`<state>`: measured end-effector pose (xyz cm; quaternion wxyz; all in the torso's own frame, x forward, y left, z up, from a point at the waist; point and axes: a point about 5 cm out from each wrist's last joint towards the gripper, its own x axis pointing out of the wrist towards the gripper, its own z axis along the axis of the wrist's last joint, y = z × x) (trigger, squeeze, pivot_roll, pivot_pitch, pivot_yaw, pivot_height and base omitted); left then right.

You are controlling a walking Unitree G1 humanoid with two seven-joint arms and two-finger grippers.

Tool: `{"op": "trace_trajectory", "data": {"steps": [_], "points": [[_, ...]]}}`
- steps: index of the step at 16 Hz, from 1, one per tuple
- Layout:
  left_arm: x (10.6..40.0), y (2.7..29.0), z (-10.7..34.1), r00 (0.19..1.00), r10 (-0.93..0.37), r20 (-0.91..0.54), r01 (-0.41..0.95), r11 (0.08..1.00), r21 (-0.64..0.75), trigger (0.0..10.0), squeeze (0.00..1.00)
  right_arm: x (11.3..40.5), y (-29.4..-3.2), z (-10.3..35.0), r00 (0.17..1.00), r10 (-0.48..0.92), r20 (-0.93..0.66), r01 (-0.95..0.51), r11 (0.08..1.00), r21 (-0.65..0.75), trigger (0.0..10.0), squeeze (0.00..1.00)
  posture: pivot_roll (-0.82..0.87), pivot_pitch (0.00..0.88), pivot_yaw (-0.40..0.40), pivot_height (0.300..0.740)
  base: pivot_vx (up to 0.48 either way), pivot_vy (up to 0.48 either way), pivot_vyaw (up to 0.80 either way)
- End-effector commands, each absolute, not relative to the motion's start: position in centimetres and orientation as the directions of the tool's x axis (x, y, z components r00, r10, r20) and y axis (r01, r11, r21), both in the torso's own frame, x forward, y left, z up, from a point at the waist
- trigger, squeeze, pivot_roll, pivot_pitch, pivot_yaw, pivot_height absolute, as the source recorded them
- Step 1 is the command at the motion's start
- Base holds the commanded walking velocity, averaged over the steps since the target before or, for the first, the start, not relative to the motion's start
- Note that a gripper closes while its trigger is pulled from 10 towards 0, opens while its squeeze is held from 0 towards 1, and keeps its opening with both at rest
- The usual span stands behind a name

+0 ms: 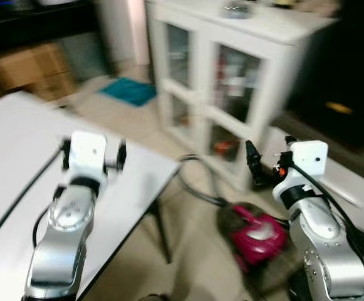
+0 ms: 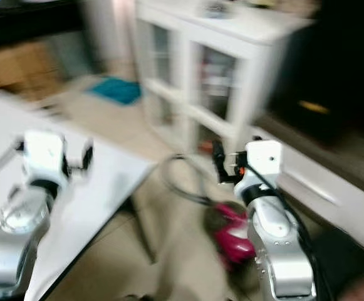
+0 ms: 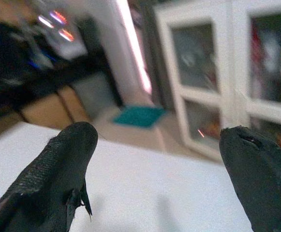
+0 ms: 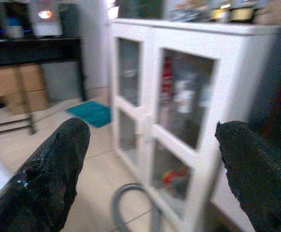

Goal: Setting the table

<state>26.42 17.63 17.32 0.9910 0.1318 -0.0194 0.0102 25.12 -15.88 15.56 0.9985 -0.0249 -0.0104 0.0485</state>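
Observation:
The white table (image 1: 19, 138) stands at the left with a bare top; no tableware is on the part I see. My left gripper (image 1: 94, 152) hovers over the table's near right corner, open, with nothing between its black fingers (image 3: 58, 179). To the right, my right gripper (image 1: 270, 160) is raised over the floor in front of the white glass-door cabinet (image 1: 232, 69). It is open and empty too, with its fingers (image 4: 48, 179) wide apart. The head views are blurred.
A pink vacuum cleaner (image 1: 257, 235) with a grey hose (image 1: 194, 188) lies on the tiled floor between table and cabinet. A teal mat (image 1: 128, 91) lies further back. Cardboard boxes (image 1: 31, 69) sit under a dark desk at the back left.

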Motion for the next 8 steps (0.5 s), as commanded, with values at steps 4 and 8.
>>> {"op": "trace_trajectory", "data": {"steps": [4, 8], "points": [[26.1, 16.7, 16.6, 0.998, -0.062, -0.018, 0.064, 0.992, 0.111, 10.0, 1.0, 23.3, -16.0, 14.8, 0.998, 0.054, -0.021, -0.056, 0.996, -0.076, 10.0, 1.0, -0.15, 0.063, 0.097, 0.74, 0.0, 0.0, 0.8], [25.2, 16.2, 15.7, 0.995, -0.075, -0.061, 0.085, 0.977, 0.198, 10.0, 0.77, 23.8, -17.0, 14.6, 0.997, 0.064, -0.042, -0.066, 0.995, -0.069, 10.0, 1.0, -0.14, 0.052, 0.071, 0.74, 0.0, 0.0, 0.8]]}}
